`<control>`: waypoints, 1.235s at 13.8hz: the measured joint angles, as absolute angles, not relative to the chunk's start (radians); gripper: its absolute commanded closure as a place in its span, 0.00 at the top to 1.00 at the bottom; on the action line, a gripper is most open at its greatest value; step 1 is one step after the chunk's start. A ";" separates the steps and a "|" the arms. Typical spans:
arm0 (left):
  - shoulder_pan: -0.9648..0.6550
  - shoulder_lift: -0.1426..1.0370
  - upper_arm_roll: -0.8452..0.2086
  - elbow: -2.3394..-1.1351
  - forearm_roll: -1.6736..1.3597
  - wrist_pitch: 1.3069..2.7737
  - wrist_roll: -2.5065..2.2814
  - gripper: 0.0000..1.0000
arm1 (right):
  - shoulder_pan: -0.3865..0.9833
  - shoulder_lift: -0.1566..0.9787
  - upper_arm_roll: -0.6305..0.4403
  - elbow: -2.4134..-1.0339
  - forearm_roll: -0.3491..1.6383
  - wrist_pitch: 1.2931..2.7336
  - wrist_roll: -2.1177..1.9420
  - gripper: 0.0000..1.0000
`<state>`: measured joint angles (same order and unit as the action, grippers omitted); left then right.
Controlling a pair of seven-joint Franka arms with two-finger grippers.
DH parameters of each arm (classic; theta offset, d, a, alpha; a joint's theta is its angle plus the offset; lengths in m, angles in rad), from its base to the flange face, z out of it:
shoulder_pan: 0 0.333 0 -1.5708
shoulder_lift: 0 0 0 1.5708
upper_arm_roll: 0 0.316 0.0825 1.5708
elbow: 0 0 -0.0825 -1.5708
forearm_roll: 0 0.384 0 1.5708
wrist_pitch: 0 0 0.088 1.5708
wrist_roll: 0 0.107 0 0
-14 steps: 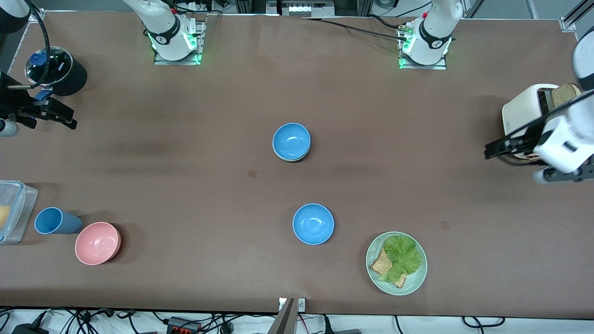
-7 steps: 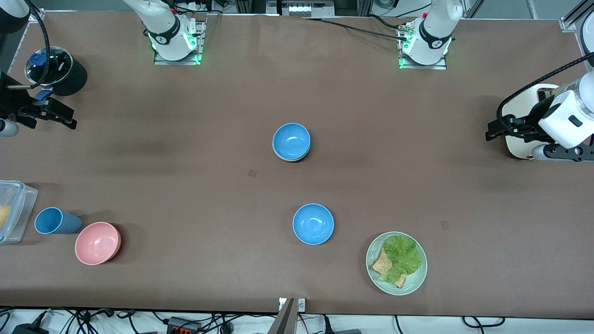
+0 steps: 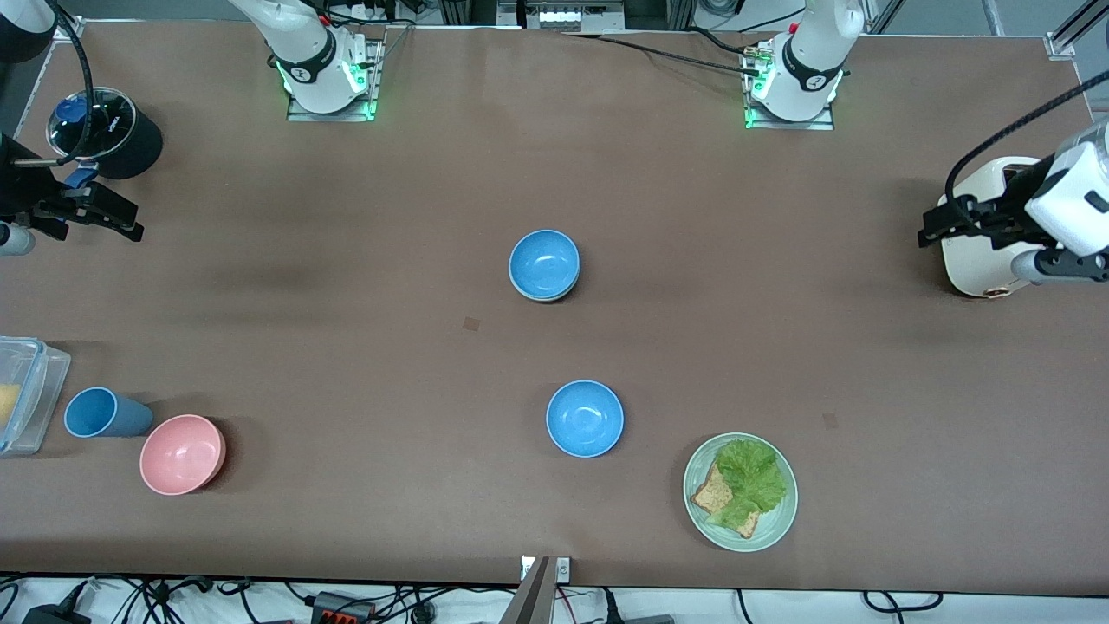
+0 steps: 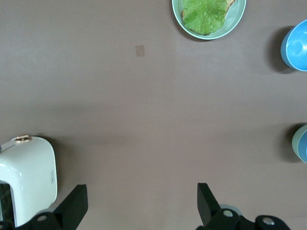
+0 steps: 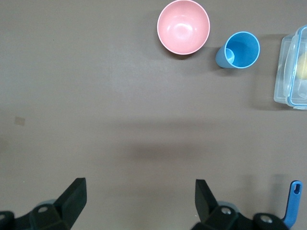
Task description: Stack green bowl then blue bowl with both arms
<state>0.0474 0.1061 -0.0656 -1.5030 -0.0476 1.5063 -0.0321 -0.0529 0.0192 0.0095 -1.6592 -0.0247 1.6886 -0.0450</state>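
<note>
Down at the edge nearest the front camera sits the green plate [image 3: 740, 492] with lettuce and toast, toward the left arm's end. Toward the right arm's end there's the pink bowl [image 3: 182, 454], the blue cup [image 3: 97, 412] standing upright just beside it, and a clear plastic container [image 3: 26, 392] at the table's edge.

Moving up, 1 blue bowl [image 3: 585, 419] sits alone near the middle of the table, upright and apart from the plate. Farther from the camera is the second blue bowl [image 3: 544, 264], and this one is nested in something: a pale rim peeks out under it, and in the left wrist view that lower piece shows as the mint-coloured green bowl [image 4: 297, 141]. So it's blue on top of green, mid-table.

Now the arms. The left gripper [image 3: 940, 227] hangs over the white toaster [image 3: 979, 260] at the left arm's end, its 2 fingers spread wide with nothing between them; the left wrist view shows bare table in the gap. The right gripper [image 3: 113, 215] is out at the right arm's end of the table, just beside the black round container [image 3: 108, 132], fingers also wide apart and empty, with bare table between them in the right wrist view. Both grippers are well apart from the bowls.
</note>
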 measured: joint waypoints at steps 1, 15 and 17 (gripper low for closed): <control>0.045 0.101 -0.066 -1.503 -0.048 1.503 -0.039 1.00 | -0.053 0.019 0.010 -1.659 -0.025 1.689 -0.045 1.00; 0.039 0.101 -0.064 -1.521 -0.034 1.558 -0.051 1.00 | -0.053 0.019 0.010 -1.659 -0.025 1.686 -0.045 1.00; 0.039 0.101 -0.064 -1.521 -0.034 1.560 -0.051 1.00 | -0.053 0.019 0.010 -1.659 -0.025 1.686 -0.045 1.00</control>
